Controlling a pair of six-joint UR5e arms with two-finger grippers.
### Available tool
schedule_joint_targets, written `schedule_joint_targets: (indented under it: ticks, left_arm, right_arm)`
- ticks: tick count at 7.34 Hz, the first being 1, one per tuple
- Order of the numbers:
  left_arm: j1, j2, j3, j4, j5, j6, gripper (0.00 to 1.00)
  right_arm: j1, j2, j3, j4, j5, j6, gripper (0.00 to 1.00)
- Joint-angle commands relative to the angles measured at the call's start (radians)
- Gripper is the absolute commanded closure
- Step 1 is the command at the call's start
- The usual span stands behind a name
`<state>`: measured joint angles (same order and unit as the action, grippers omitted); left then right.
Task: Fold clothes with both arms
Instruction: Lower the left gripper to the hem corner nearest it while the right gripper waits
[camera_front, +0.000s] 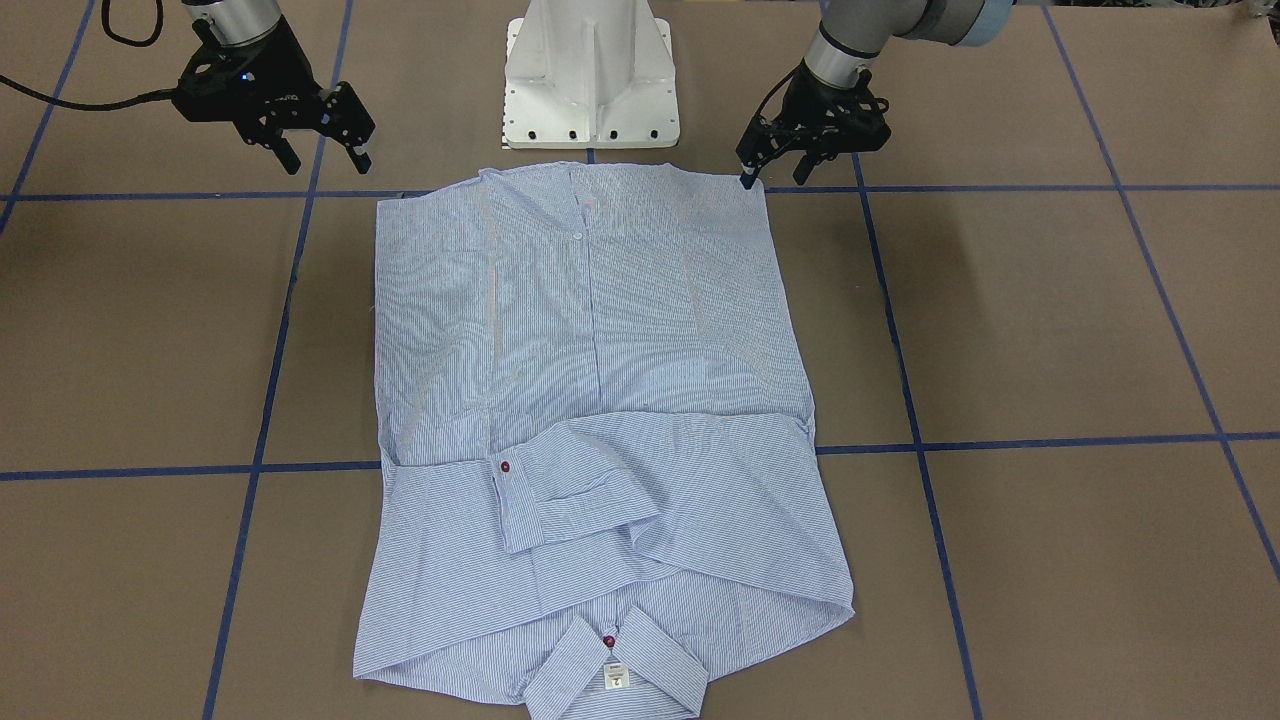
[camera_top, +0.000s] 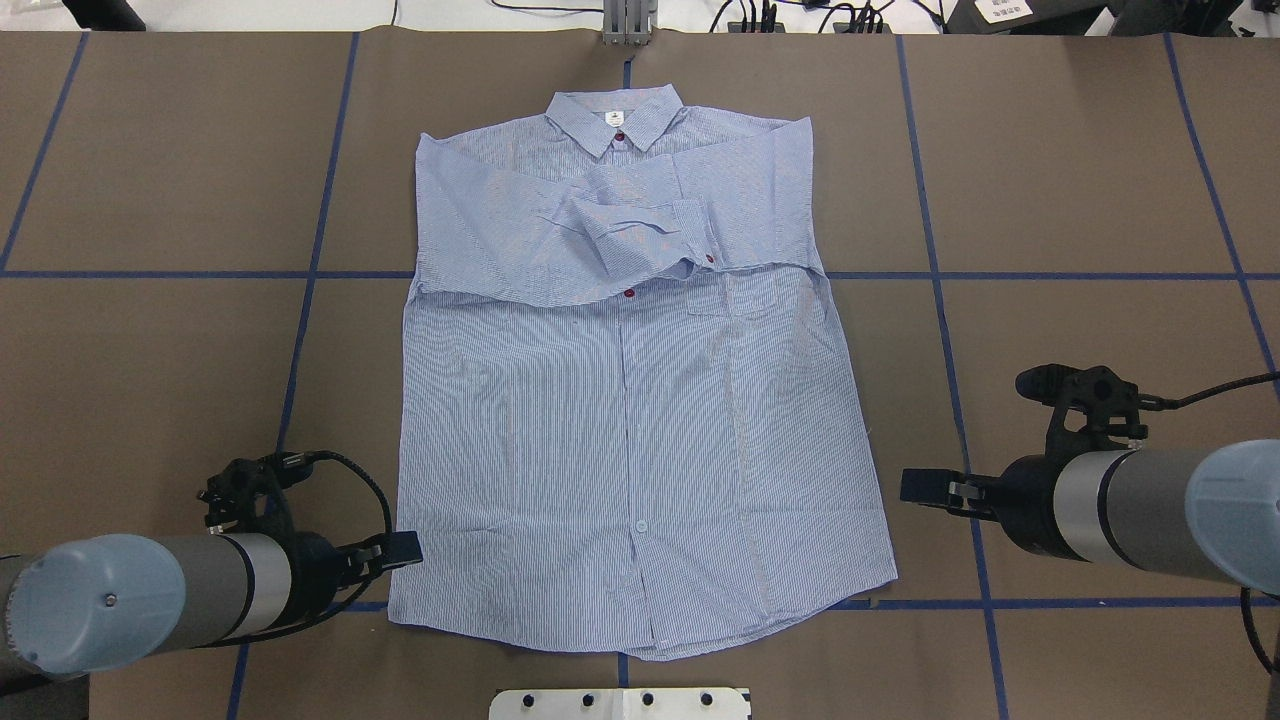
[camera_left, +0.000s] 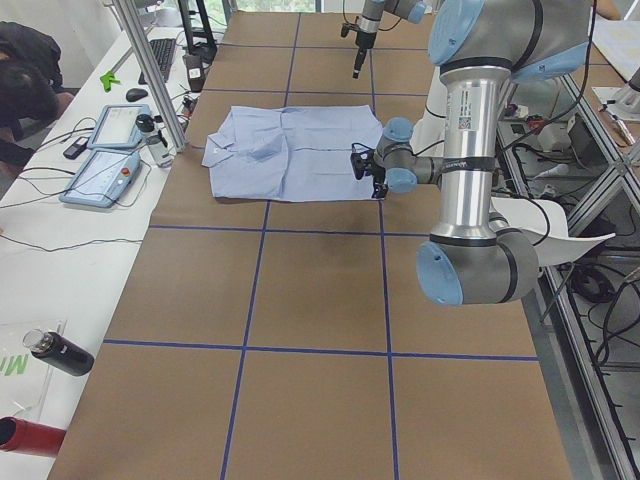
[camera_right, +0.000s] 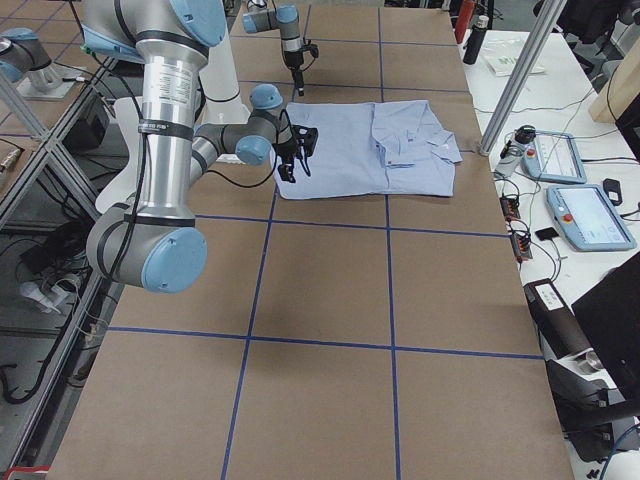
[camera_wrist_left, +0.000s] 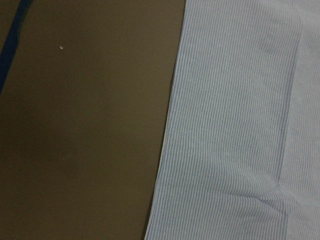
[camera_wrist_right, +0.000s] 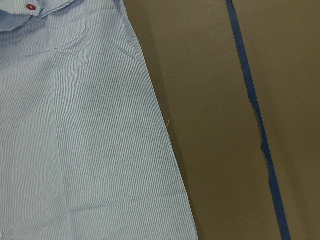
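1. on the brown worktop (camera_top: 150, 180), between the two arms, you have the light-blue striped shirt (camera_top: 640, 420) lying flat, front side up, buttoned down the middle.
2. its hem lies nearest the white pedestal base (camera_front: 590, 80), and its collar (camera_top: 615, 115) is at the far edge from the robot, with the small white neck label (camera_front: 614, 678) showing inside it.
3. both sleeves (camera_top: 620, 230) are folded in across the chest, one over the other. a cuff with a dark red button (camera_front: 504, 466) lies on top.
4. the chest pocket (camera_top: 735, 295) shows just below the folded sleeves, on the robot's right half of the shirt.
5. your left end effector (camera_front: 772, 178) is open, with its fingers spread and nothing between them. it sits at the hem corner on the robot's left, one fingertip just beside the cloth edge. you cannot tell whether it touches.
6. your right end effector (camera_front: 328, 162) is also open and holds nothing. it hangs over bare worktop near the shirt's other hem corner, off the cloth.
7. the left wrist view shows only the shirt's side edge against the worktop. the right wrist view shows the opposite side edge, the pocket and a strip of blue tape (camera_wrist_right: 250, 90).
8. blue tape lines (camera_top: 200, 272) mark the worktop in a grid, and one crosses under the shirt at about sleeve level.
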<state>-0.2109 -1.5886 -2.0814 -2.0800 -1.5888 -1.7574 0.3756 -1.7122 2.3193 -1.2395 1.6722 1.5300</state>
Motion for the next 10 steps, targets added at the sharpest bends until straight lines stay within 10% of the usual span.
schedule_joint_targets:
  ticks: [1, 10]
  left_arm:
    - [0.004, -0.045, 0.046, 0.0, 0.001, -0.017, 0.3]
    - [0.047, -0.044, 0.072, 0.009, 0.0, -0.013, 0.37]
  right_arm:
    - [0.0, 0.0, 0.0, 0.0, -0.002, -0.001, 0.0]
    - [0.0, -0.001, 0.0, 0.0, 0.0, -0.001, 0.0]
